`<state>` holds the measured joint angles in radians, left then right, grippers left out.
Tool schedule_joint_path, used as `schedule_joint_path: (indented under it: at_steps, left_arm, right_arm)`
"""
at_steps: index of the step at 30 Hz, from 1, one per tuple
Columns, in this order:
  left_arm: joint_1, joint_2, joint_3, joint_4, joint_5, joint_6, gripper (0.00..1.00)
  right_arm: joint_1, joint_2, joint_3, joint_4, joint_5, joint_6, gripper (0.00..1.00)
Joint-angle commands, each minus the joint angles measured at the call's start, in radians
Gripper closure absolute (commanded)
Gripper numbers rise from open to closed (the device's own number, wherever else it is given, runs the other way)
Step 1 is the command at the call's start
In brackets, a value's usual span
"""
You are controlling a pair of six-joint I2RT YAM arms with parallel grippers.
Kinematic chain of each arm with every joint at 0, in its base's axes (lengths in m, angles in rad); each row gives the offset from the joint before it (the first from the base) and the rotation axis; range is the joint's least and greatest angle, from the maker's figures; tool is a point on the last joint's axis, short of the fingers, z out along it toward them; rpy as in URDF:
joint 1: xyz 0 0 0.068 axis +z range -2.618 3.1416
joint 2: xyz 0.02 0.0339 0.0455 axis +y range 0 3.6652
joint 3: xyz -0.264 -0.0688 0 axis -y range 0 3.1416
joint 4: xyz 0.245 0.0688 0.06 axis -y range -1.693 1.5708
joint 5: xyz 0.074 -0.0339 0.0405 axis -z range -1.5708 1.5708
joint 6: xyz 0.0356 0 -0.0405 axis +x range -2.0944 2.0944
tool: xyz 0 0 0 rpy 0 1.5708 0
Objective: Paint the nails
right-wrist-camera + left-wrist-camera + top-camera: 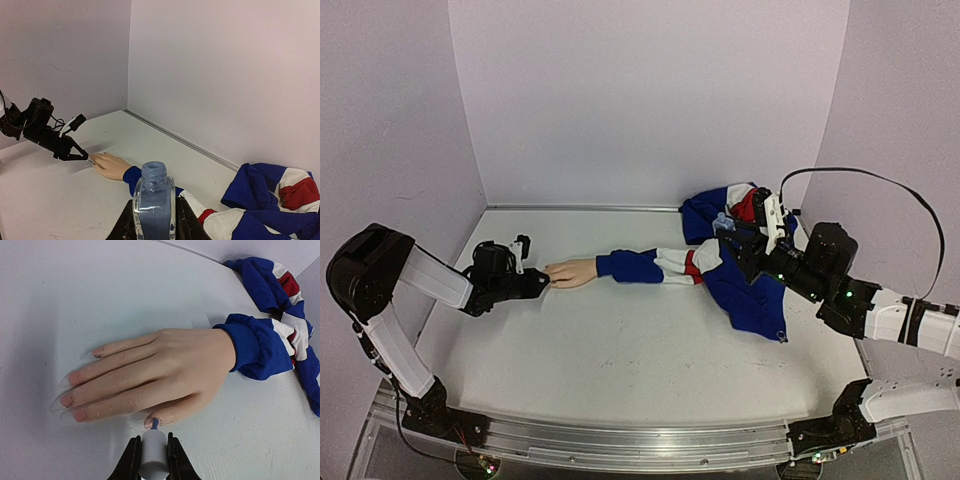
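A pale mannequin hand (165, 375) with a blue cuff (247, 347) lies flat on the white table, fingers pointing left. Its nails (67, 400) are long clear tips with pinkish beds. My left gripper (153, 450) is shut on a pale cylindrical brush cap (153, 455); its small blue brush (155, 424) touches the thumb nail (149, 422). In the top view the left gripper (542, 284) sits at the fingertips of the hand (572, 273). My right gripper (154, 220) is shut on an open clear bottle (154, 205) of blue-grey polish, held upright above the jacket.
A blue, white and red jacket (740, 260) is bunched at the right and back of the table, its sleeve running to the hand. Pale walls close in the back and both sides (650, 100).
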<state>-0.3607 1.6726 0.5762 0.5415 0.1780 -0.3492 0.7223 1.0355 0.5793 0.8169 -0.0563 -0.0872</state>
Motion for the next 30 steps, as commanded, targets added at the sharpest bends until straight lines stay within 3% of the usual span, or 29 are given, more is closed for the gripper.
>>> schedule_joint_path:
  at_steps: [1,30]
  left_arm:
    - [0.005,0.005,0.046,0.011,-0.014,-0.008,1.0]
    - [0.005,0.009,0.043,-0.003,-0.022,-0.02,1.0]
  right_arm:
    - [-0.006,-0.005,0.008,0.094,-0.005,-0.011,1.0]
    - [-0.006,-0.006,0.005,0.094,-0.009,-0.008,1.0]
